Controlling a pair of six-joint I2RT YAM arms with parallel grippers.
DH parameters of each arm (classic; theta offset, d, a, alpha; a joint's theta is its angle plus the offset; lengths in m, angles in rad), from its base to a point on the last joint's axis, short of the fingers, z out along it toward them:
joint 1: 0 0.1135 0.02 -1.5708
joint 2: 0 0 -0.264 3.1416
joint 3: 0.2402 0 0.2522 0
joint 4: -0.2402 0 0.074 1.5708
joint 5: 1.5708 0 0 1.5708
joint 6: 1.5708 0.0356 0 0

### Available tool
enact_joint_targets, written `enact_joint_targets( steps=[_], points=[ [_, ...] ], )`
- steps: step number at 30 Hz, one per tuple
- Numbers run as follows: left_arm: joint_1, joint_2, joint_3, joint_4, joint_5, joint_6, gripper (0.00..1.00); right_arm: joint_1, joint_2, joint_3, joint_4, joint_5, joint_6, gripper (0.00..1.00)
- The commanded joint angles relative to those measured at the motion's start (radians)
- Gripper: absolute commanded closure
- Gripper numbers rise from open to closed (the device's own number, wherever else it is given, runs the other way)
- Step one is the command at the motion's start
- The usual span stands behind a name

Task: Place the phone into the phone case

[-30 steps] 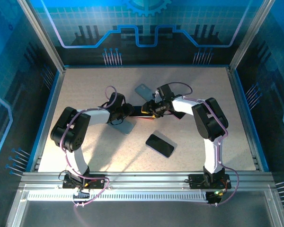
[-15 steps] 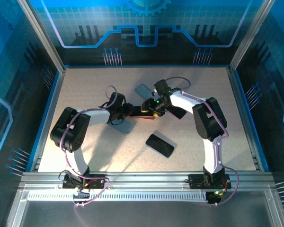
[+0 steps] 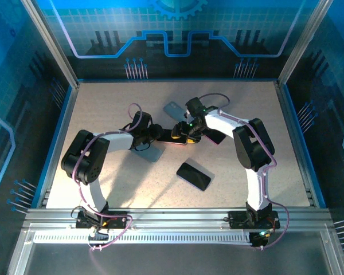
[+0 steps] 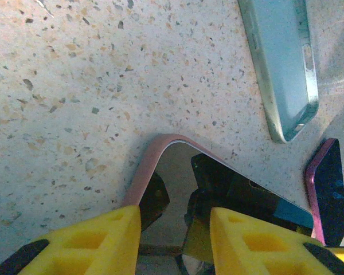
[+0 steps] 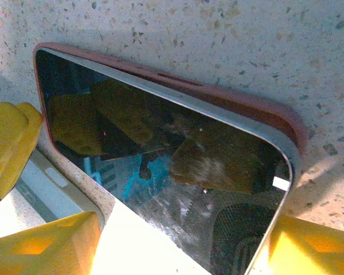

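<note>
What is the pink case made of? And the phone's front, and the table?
The pink case looks like soft matte rubber or plastic: dull rounded rim, no shine. The phone front seems to be glass, since it mirrors things. The table looks like speckled stone or printed laminate; I can't tell which.

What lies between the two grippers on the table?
The pink-cased phone, spanning from left gripper to right gripper, shown in the top external view.
</note>
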Motion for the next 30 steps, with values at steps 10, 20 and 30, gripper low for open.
enact_joint_targets(
  steps=[10,20,30],
  points=[
    [-0.005,-0.006,-0.018,0.033,0.024,0.008,0.63,0.017,-0.014,0.028,-0.071,0.042,-0.048,0.25],
    [-0.006,-0.015,-0.025,0.029,0.017,0.008,0.63,0.018,-0.06,0.031,-0.095,0.044,-0.063,0.23],
    [-0.007,-0.037,-0.031,0.006,0.004,0.014,0.63,0.018,-0.149,-0.073,-0.036,0.061,-0.097,0.5]
  ],
)
